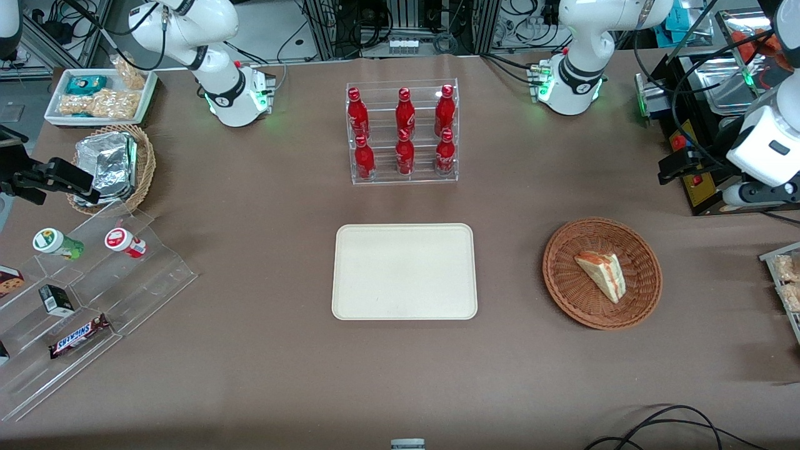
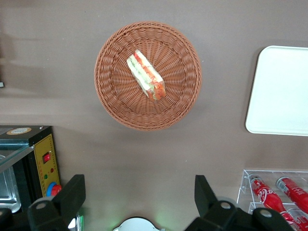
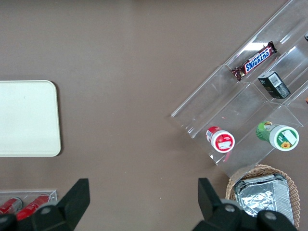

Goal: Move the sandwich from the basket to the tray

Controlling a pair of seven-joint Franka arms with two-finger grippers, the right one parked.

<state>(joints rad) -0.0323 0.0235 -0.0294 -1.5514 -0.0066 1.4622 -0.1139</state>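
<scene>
The sandwich (image 1: pixel 601 275) (image 2: pixel 146 75), a pale bread wedge with red and green filling, lies in the round reddish-brown wicker basket (image 1: pixel 562 281) (image 2: pixel 115 106). The cream tray (image 1: pixel 404 272) (image 2: pixel 281 91) lies flat at the table's middle, beside the basket and apart from it. My left gripper (image 1: pixel 674 167) (image 2: pixel 138 192) hangs high above the table at the working arm's end, farther from the front camera than the basket. It is open, with nothing between its black fingers (image 2: pixel 72 192).
A clear rack of red bottles (image 1: pixel 403 134) (image 2: pixel 276 192) stands farther back than the tray. A black box with a yellow panel (image 1: pixel 687 144) (image 2: pixel 43 159) sits near my gripper. Acrylic snack steps (image 1: pixel 94 275), a foil-filled basket (image 1: pixel 112 165) and a white snack tray (image 1: pixel 100 94) are at the parked arm's end.
</scene>
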